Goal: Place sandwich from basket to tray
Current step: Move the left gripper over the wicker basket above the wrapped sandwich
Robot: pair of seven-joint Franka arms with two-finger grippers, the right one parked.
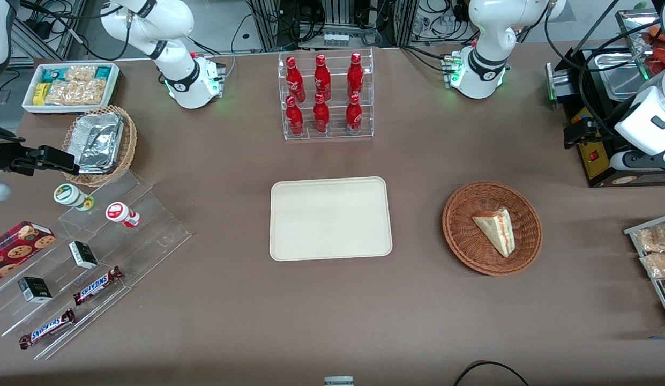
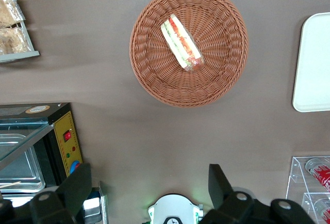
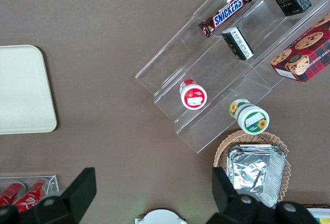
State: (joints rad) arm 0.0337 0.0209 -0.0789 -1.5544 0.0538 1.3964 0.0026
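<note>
Sandwich point(image 1: 495, 231) in basket point(image 1: 461, 236); tool point(image 2: 147, 185) spread, high above.

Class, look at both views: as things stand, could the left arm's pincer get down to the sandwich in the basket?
Probably yes. The sandwich lies uncovered in the basket, with the open pincer high above the table beside it and nothing between.

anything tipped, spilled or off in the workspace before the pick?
Nothing stands out. The sandwich lies intact in the basket, the tray sits flat beside it, and the red bottles stand upright in their rack. The gripper hangs open, high above the table and farther from the front camera than the basket.
</note>
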